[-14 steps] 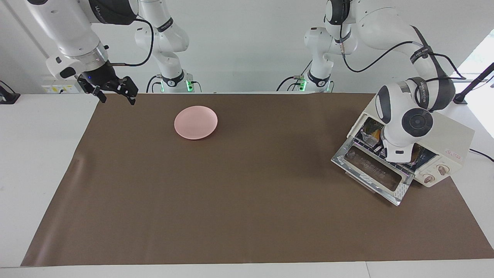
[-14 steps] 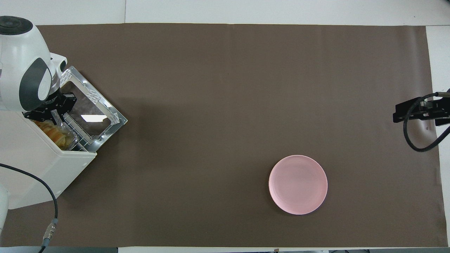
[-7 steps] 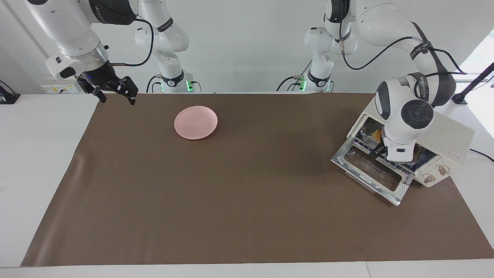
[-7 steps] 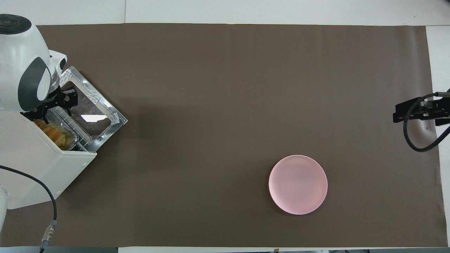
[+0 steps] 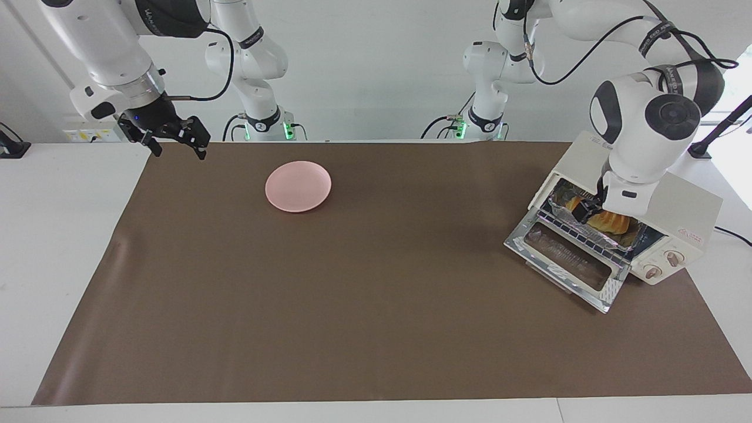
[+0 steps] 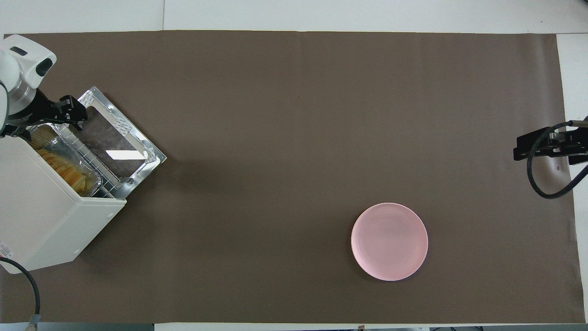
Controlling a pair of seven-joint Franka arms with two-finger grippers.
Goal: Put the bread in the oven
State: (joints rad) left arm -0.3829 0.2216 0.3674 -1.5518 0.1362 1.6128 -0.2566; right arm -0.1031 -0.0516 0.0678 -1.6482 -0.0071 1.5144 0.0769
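The bread [image 5: 612, 222] [image 6: 59, 164] lies in a crinkled foil tray [image 6: 81, 158] on the wire rack inside the oven [image 5: 681, 202] [image 6: 43, 216]. The oven's glass door [image 5: 565, 258] [image 6: 117, 145] hangs open and flat. My left gripper [image 5: 590, 207] [image 6: 44, 123] hovers open just above the oven mouth, over the end of the tray, and holds nothing. Over the mat's edge at the right arm's end of the table, my right gripper [image 5: 174, 140] [image 6: 546, 145] waits open and empty.
A round pink plate [image 5: 298, 186] [image 6: 389, 241] sits bare on the brown mat [image 5: 352, 294], toward the right arm's end and near the robots. The oven stands at the left arm's end, its door reaching out over the mat.
My left gripper has opened, leaving the bread in the tray, and risen out of the oven mouth. The right arm has not moved.
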